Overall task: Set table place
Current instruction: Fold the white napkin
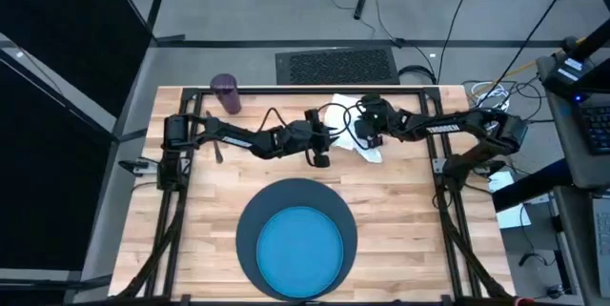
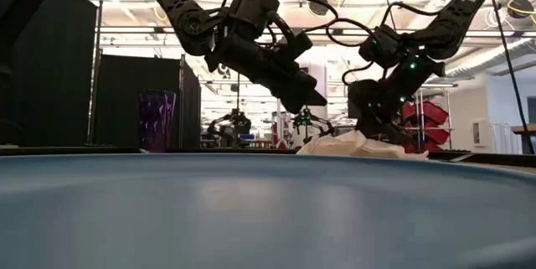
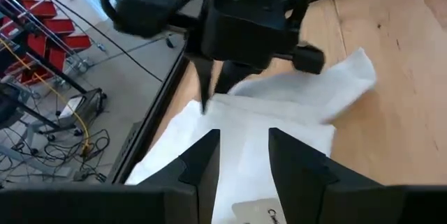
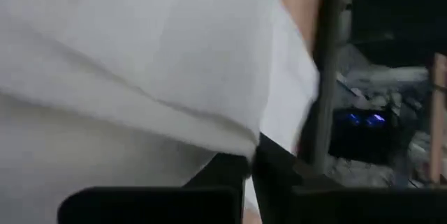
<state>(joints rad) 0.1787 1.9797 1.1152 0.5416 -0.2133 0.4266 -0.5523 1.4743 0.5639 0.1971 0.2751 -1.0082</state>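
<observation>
Napkin [image 3: 279,112] pinched in right gripper [image 3: 211,91] jaws, left gripper [image 3: 241,155] jaws parted just above it

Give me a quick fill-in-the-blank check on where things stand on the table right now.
1. The blue plate sits on the dark round ____.
2. The right gripper is down on the white ____.
3. The purple cup stands near the table's far-____ corner.
4. The left gripper's fingers are ____.

Missing words: mat; napkin; left; open

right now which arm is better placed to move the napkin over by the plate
Right. The right hand is down on the white napkin, its fingers closed on the cloth in its wrist view. The left hand is open, beside the napkin. The blue plate sits on the mat.
</observation>
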